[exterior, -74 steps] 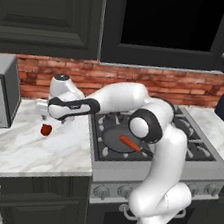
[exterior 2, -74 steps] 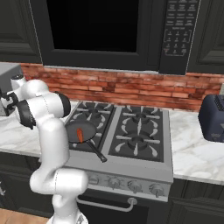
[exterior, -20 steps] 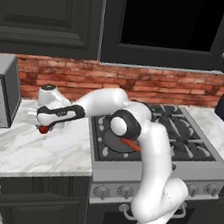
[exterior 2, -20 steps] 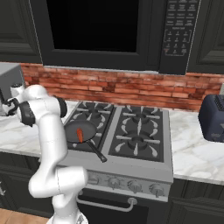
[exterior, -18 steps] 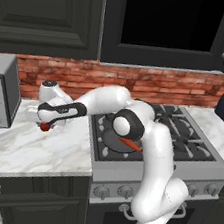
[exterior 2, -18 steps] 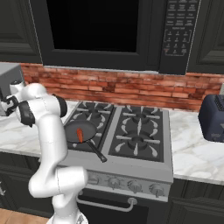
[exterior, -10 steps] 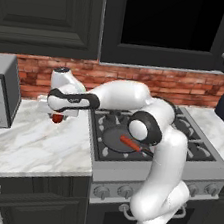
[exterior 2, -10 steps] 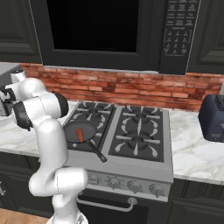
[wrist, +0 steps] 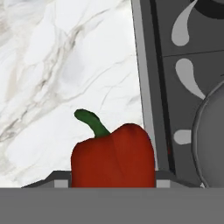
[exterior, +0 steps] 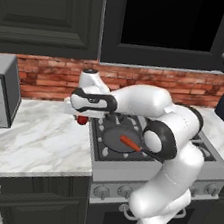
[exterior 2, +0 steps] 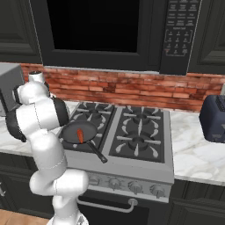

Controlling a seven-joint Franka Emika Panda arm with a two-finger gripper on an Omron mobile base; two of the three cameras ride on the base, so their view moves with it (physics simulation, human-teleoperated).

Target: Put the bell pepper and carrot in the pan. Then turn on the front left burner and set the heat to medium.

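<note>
Left base view: end effector (exterior: 82, 118) grasping bell pepper (exterior: 82, 120) above marble counter (exterior: 29, 138), beside stove (exterior: 143, 156).

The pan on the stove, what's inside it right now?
Inside the pan lies the carrot, alone. The bell pepper is not in it: the gripper holds it above the counter's edge beside the stove. The pan's right part is visible in the right base view.

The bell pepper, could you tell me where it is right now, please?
The bell pepper is held in the pincer above the marble counter, just left of the stove's edge, with the pan to its right.
</note>
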